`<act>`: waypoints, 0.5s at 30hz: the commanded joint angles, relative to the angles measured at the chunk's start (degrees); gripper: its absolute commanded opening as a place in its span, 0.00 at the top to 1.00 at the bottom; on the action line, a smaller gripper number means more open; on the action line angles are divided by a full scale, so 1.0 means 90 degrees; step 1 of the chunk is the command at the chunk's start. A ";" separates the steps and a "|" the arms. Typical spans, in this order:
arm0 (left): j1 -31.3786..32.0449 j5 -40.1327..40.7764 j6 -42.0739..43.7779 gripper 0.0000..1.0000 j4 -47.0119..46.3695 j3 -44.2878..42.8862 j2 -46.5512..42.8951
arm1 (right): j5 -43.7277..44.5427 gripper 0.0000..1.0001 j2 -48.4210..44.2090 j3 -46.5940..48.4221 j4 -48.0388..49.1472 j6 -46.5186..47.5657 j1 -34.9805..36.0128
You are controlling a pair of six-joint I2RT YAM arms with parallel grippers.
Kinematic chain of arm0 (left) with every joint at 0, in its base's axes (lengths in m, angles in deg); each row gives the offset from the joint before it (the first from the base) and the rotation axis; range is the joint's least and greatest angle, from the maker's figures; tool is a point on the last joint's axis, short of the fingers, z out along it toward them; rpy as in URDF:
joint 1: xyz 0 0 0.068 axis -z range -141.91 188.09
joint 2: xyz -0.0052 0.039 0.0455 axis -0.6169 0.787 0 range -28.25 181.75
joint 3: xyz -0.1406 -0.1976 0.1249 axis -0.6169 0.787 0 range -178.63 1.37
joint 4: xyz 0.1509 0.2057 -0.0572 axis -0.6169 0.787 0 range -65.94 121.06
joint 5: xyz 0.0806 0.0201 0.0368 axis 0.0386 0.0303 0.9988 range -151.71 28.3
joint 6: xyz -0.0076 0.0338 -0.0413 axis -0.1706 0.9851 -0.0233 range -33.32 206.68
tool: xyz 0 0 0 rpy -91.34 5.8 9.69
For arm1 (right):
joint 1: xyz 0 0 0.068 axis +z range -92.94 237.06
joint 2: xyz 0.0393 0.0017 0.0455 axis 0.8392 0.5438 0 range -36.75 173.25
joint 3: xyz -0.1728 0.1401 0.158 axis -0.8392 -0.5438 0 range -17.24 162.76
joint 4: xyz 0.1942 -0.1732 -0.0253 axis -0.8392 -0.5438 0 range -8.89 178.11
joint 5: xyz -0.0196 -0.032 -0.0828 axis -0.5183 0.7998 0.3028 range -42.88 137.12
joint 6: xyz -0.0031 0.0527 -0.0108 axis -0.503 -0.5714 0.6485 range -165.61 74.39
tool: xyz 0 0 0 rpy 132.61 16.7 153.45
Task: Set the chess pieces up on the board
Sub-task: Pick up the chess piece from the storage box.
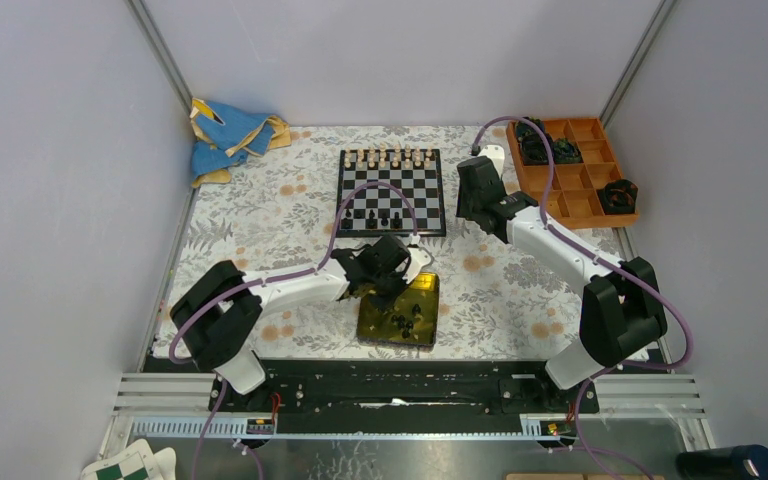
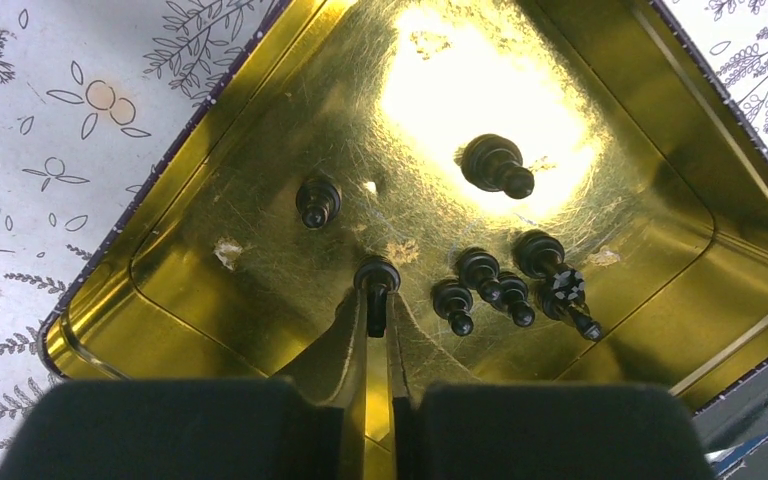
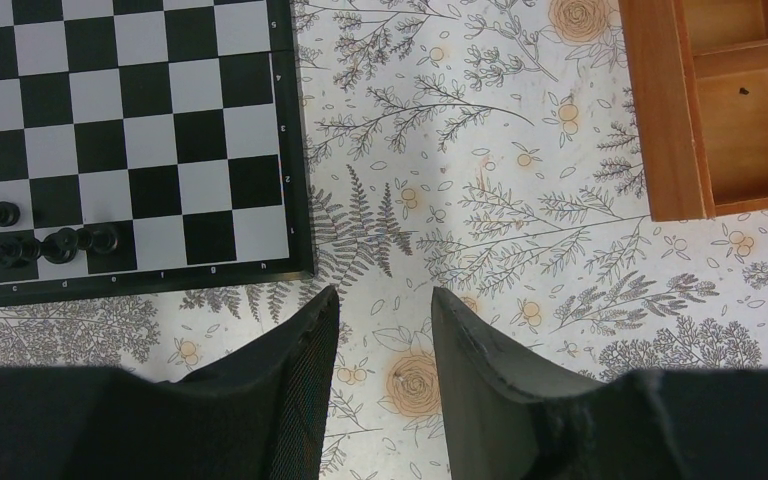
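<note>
The board lies at the back centre, with cream chess pieces along its far rows and a few black ones on its near rows. In the right wrist view the board shows black pieces at its near edge. My left gripper reaches into the yellow tin and is shut on a small black piece. Several more black pieces stand loose in the tin. My right gripper hangs open over the flowered cloth, just right of the board's near right corner, holding nothing.
An orange wooden tray with compartments sits at the back right, with dark lumps in some of them. A blue cloth lies at the back left. The tin lies in front of the board. A green-checked sheet lies below the rail.
</note>
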State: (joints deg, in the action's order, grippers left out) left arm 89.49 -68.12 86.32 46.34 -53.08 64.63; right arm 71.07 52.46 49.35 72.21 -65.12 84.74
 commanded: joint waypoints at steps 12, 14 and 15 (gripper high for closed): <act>0.0113 0.0853 0.0051 1.00 0.0545 -0.1045 -0.0246 | -0.0013 0.54 -0.0185 0.0076 0.0242 0.0027 -0.0076; 0.0107 0.1184 -0.0139 1.00 0.0666 -0.1268 -0.0272 | -0.0007 0.54 -0.0186 0.0098 0.0248 0.0036 -0.0076; 0.0109 0.1344 -0.0215 1.00 0.0734 -0.1391 -0.0259 | -0.0001 0.54 -0.0186 0.0117 0.0261 0.0032 -0.0084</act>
State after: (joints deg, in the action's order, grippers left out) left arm 90.19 -62.63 86.12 49.95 -61.06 64.09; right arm 71.00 52.44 49.35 72.28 -65.05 84.61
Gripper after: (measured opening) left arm 0.120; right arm 0.460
